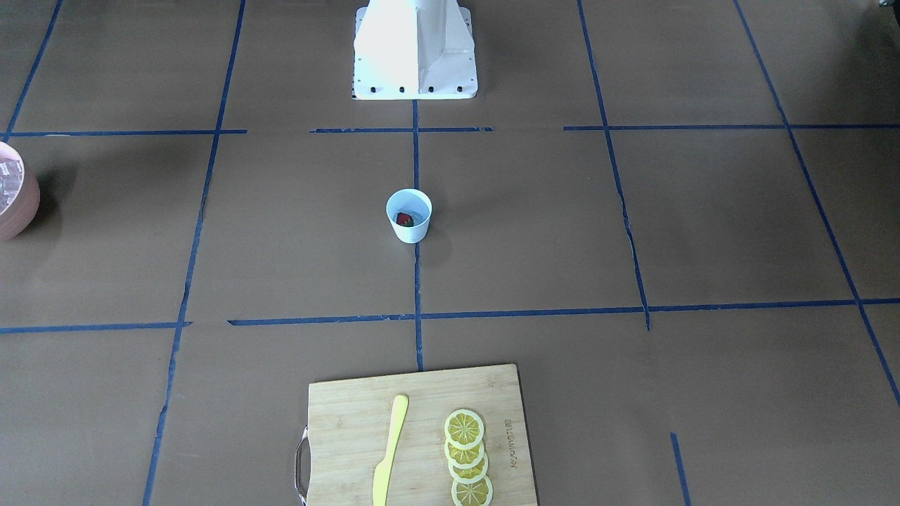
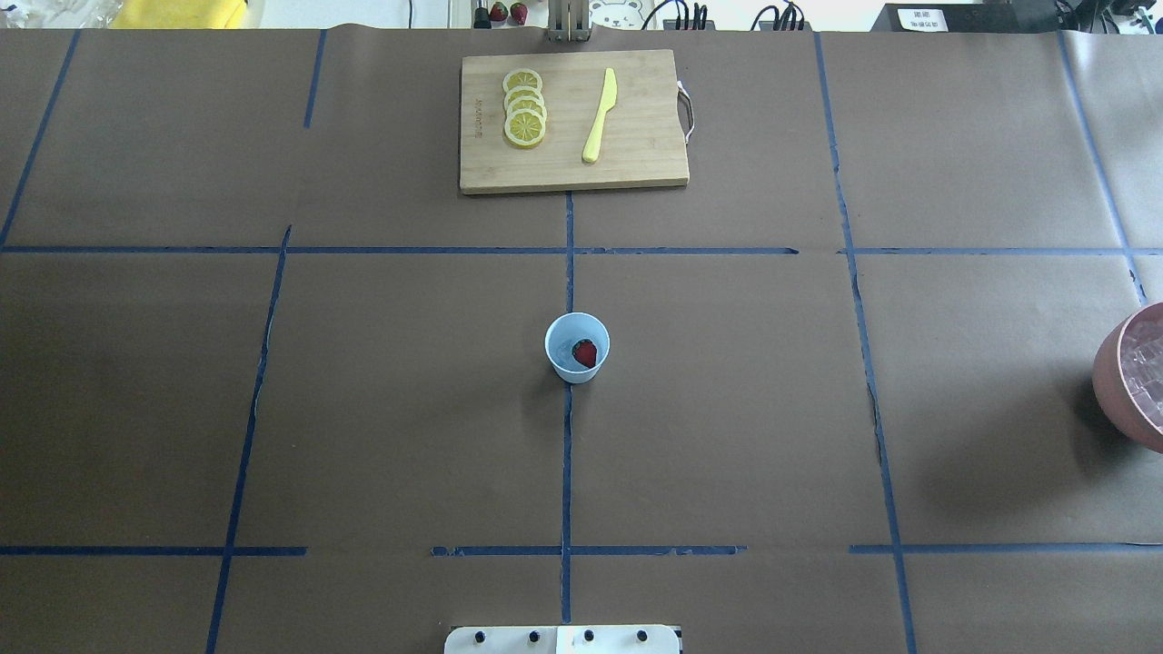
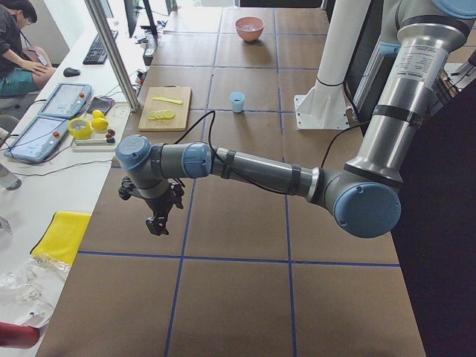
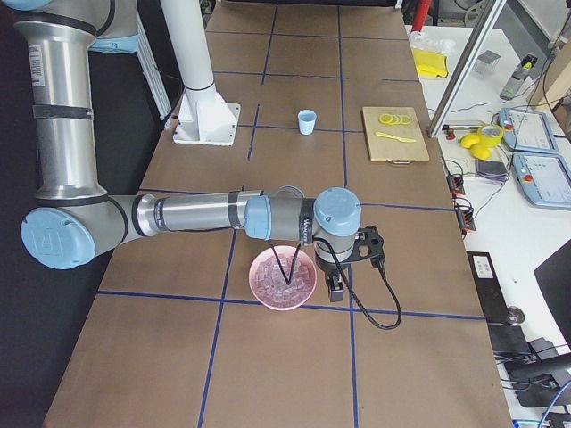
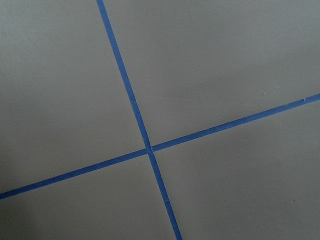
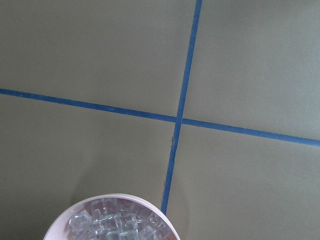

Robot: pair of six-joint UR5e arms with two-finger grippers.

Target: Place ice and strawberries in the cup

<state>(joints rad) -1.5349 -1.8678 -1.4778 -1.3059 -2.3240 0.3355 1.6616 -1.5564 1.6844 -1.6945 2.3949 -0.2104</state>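
The strawberry (image 2: 586, 352) already lies inside the cup (image 1: 409, 232), which stands upright in the middle of the counter, well apart from both sets of fingers, probably so that either arm can reach it. A pale, glassy patch next to the berry may be a cube, but it is too small to be sure. The ice (image 6: 112, 222) that can be seen plainly is heaped in the pink bowl (image 2: 1116, 386), out toward the robot's right end of the counter. The right fingers (image 4: 335, 287) hang just beside that bowl's rim, on the side away from the robot's base. The right wrist view catches only the bowl's top edge. I read that placing as deliberate: this arm is stationed at the ice supply, so fetching cubes looks like its job and the step in hand. The fingers show only from the side camera, so I cannot tell whether they are released, clenched, or carrying a cube. The left fingers (image 3: 158, 223) hang high over bare counter near a crossing of blue tape, far from cup and bowl alike. This looks like a parked pose that keeps them out of the other arm's way, and their state cannot be told either. Beyond the cup from the robot, apart from all fingers, a cutting board (image 2: 636, 154) carries lemon slices (image 2: 525, 113) and a yellow knife (image 2: 600, 116), which play no part here.
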